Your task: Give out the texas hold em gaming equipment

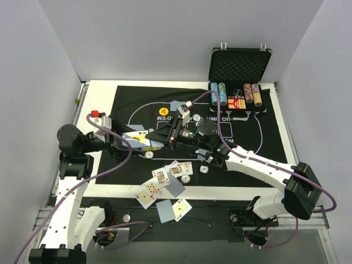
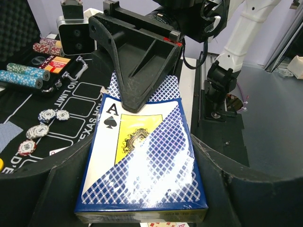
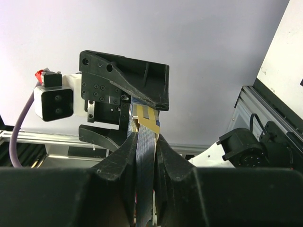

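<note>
A blue-and-white card box [image 2: 142,156] with an ace of spades on it sits between the fingers of my left gripper [image 2: 142,189], which is shut on its sides. Blue-backed playing cards [image 3: 146,151] stick out of the box's open far end. My right gripper [image 3: 146,142] is shut on them, one finger [image 2: 137,71] lying over the box's end. From above, both grippers meet over the left of the mat, left gripper [image 1: 118,140] and right gripper [image 1: 163,137]. Face-up cards [image 1: 165,176] lie at the mat's front edge. Loose poker chips [image 2: 47,115] lie on the felt.
The black felt mat [image 1: 126,99] covers the table. The open black case [image 1: 240,65] stands at the back right with rows of chips [image 1: 220,92] in it. A yellow button disc [image 1: 163,110] lies on the mat. More cards [image 1: 176,209] lie off the table's front edge.
</note>
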`<move>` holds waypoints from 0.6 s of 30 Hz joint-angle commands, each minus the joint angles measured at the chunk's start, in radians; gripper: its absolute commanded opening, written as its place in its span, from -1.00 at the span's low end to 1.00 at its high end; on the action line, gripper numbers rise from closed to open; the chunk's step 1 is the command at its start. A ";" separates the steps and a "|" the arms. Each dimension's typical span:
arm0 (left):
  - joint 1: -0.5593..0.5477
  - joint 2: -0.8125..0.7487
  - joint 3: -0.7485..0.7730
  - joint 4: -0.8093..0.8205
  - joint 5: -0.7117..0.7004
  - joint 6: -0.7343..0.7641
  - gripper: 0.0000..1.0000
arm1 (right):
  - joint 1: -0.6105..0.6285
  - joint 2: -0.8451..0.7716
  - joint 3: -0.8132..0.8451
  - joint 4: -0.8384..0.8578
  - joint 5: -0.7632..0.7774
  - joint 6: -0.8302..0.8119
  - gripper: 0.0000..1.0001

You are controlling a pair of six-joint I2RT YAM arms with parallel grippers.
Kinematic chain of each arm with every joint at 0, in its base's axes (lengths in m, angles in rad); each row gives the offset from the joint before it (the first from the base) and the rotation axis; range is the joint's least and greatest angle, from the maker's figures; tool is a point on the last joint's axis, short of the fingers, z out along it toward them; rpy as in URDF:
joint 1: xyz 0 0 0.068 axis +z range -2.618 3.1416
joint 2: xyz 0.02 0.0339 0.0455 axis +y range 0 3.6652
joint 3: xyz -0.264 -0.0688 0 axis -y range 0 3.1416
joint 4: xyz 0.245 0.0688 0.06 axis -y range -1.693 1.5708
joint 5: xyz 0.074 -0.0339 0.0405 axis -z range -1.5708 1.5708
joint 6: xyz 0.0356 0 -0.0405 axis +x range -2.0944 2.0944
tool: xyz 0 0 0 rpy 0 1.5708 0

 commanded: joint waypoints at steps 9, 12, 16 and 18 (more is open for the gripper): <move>0.000 -0.029 0.109 -0.402 -0.054 0.313 -0.20 | 0.009 -0.052 0.107 -0.119 -0.061 -0.143 -0.87; 0.000 -0.014 0.133 -0.469 -0.047 0.388 -0.20 | 0.008 -0.052 0.112 -0.150 -0.062 -0.172 -0.87; 0.000 -0.014 0.138 -0.493 -0.041 0.400 -0.18 | 0.008 -0.049 0.115 -0.170 -0.064 -0.189 -0.88; 0.000 -0.006 0.143 -0.501 -0.041 0.402 -0.18 | 0.008 -0.048 0.114 -0.173 -0.065 -0.192 -0.88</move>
